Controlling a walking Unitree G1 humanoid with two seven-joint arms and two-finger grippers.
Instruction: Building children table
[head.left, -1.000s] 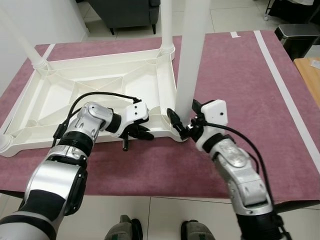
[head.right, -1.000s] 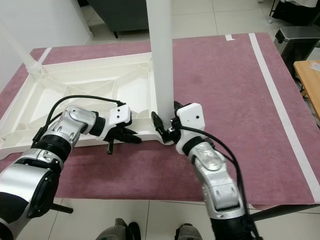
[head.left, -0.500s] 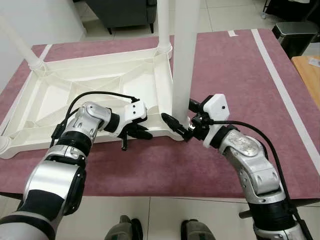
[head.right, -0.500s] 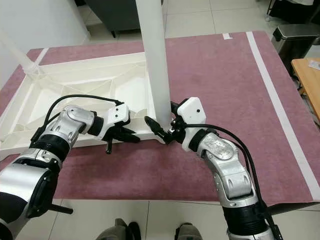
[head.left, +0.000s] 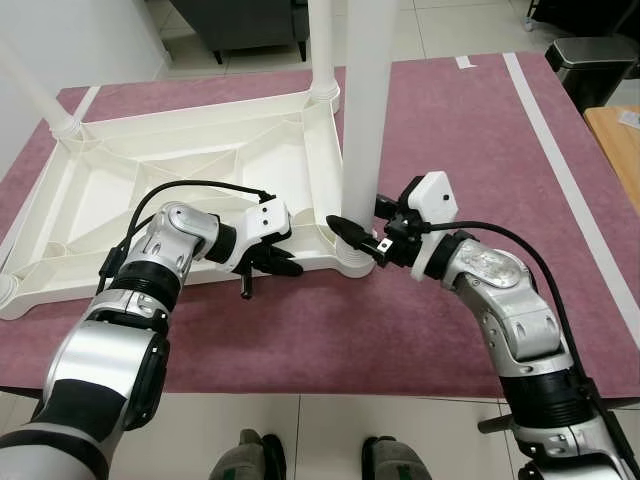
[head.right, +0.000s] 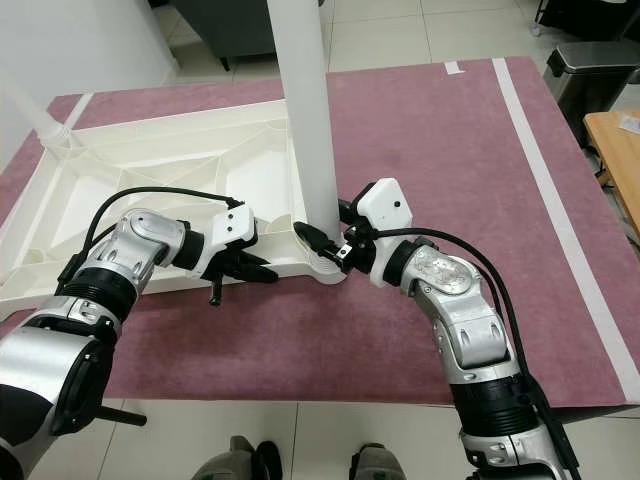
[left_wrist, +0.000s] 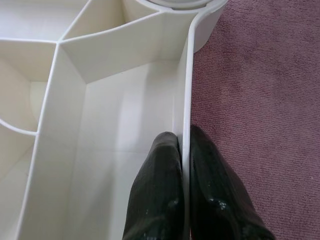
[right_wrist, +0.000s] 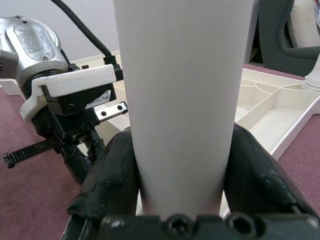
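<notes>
maroon rug (head.left: 450, 120) (white-taped), upturned white tabletop (head.left: 190, 170)

The upturned tabletop (head.left: 180, 180) and its upright leg (head.right: 305, 120) look like smooth white moulded plastic with a soft sheen, lying on a matt, nappy mauve cloth (head.left: 470, 130). Both arms are brushed silver metal; the right gripper (right_wrist: 182, 185) has dull black rubbery fingers, the left gripper (left_wrist: 182, 200) slightly glossy ones

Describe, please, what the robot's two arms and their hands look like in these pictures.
Both arms are silver metal segments joined by black ribbed collars. Each wrist carries a white boxy camera housing, and a thin black cable loops from it back along the forearm. The left hand and right hand each have two long black fingers; a black threaded rod juts from the left one.
</notes>
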